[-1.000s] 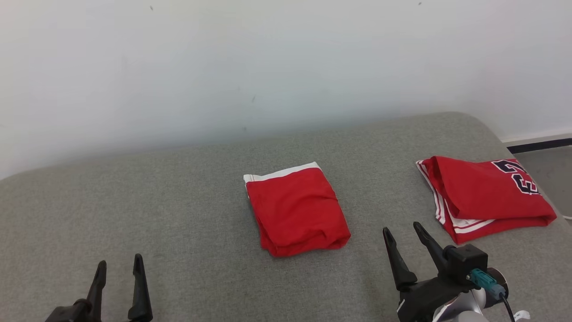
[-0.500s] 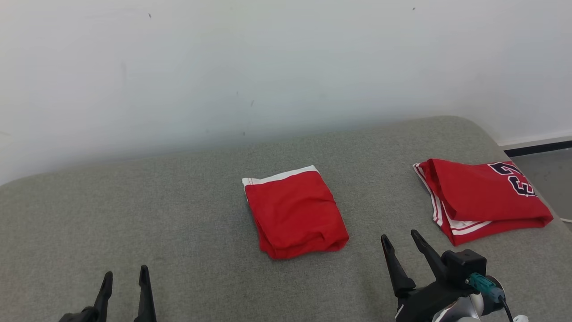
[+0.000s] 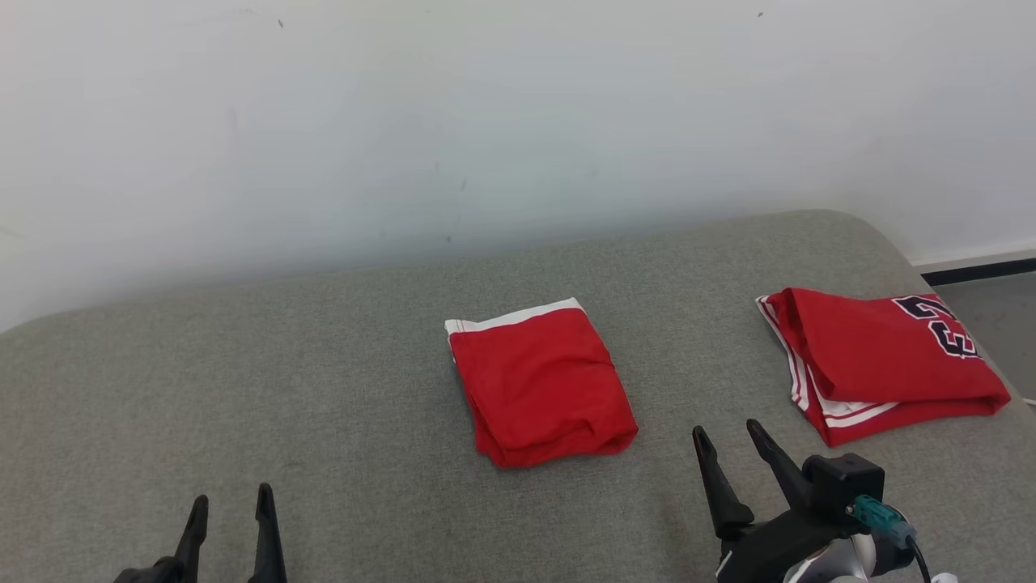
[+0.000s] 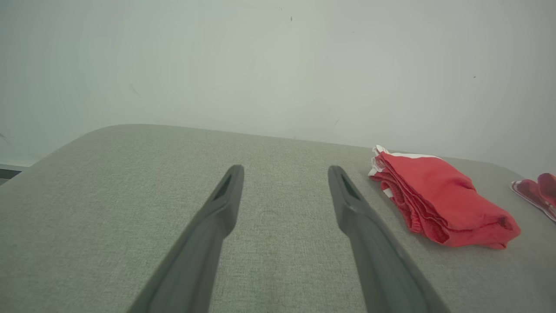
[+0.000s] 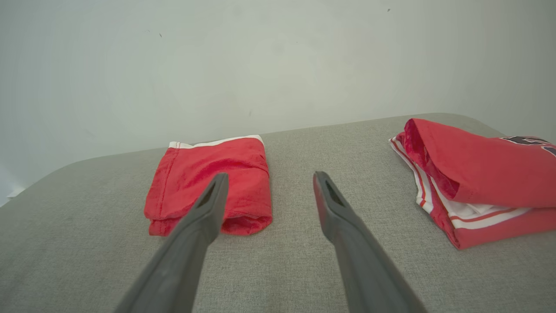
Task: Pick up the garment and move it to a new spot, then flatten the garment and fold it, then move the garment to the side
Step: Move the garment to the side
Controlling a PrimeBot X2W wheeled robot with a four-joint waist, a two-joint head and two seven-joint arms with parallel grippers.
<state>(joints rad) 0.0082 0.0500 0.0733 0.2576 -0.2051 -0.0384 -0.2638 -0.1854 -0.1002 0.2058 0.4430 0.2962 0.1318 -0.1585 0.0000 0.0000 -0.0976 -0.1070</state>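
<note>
A folded red garment [image 3: 541, 384] with a white band along its far edge lies in the middle of the grey padded surface [image 3: 324, 389]; it also appears in the left wrist view [image 4: 438, 198] and the right wrist view [image 5: 211, 182]. My left gripper [image 3: 231, 506] is open at the lower left, well clear of the garment. My right gripper [image 3: 727, 433] is open at the lower right, a little to the right of the garment's near corner. Nothing sits between either pair of fingers.
A second folded red garment [image 3: 878, 356] with dark numerals and white-striped trim rests at the right end of the surface, near its edge. A pale wall [image 3: 486, 121] rises directly behind the surface. Floor [image 3: 995, 308] shows past the right edge.
Both grippers have drawn back a little toward the near edge, the left one more. The whole view shifted slightly, so the camera moved. The garments lie as before.
</note>
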